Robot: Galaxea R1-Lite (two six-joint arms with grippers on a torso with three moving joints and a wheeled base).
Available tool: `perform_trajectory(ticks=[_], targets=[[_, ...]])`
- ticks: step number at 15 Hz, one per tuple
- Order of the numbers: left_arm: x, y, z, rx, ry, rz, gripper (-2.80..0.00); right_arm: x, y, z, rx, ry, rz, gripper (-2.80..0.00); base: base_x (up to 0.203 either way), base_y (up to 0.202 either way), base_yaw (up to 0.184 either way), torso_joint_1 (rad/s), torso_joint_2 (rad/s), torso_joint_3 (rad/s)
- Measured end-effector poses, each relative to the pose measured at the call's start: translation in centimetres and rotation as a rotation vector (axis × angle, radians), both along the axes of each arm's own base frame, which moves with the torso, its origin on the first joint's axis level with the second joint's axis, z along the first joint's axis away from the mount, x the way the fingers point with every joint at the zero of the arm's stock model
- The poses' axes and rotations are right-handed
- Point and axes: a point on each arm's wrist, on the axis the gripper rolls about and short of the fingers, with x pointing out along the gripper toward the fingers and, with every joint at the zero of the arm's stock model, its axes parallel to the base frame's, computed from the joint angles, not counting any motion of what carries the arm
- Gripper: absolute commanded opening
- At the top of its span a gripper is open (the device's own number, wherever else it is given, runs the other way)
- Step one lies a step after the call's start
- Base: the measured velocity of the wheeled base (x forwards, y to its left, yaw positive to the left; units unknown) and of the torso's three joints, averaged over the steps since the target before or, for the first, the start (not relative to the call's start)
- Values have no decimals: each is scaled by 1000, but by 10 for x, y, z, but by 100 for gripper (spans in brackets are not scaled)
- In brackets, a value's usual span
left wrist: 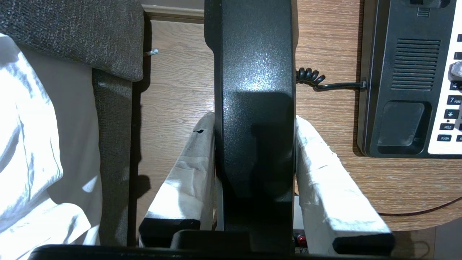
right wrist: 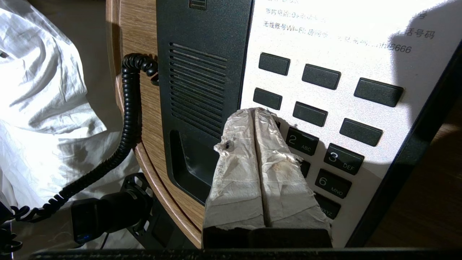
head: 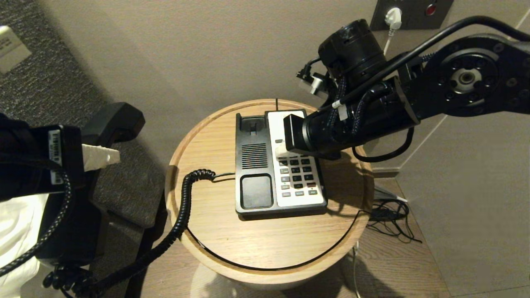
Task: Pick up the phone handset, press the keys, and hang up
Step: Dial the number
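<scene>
Fingers of our right pincer (right wrist: 265,115) are pressed together into one tip, so we can poke just one key (right wrist: 302,141) on the phone base (head: 256,165). Our left pincer (left wrist: 254,173) squeezes the phone handset (left wrist: 254,90) and holds it off to the side of the desk (head: 265,236), so its coiled cord (head: 182,207) stays off the keys.
</scene>
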Motion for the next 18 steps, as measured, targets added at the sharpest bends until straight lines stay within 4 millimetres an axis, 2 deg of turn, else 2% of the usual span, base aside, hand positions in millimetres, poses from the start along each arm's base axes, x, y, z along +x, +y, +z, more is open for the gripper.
perform_trajectory(ticks=[6, 12, 18], targets=[[1, -1, -1, -1, 6, -7, -280, 0, -2, -1, -9, 0, -3, -280, 0, 0, 0, 0, 0, 0], [0, 0, 2, -10, -2, -8, -280, -8, -4, 18, 20, -23, 0, -280, 0, 0, 0, 0, 0, 0], [0, 0, 2, -7, 2, -8, -280, -16, -10, 15, -26, 39, -2, -280, 0, 0, 0, 0, 0, 0]])
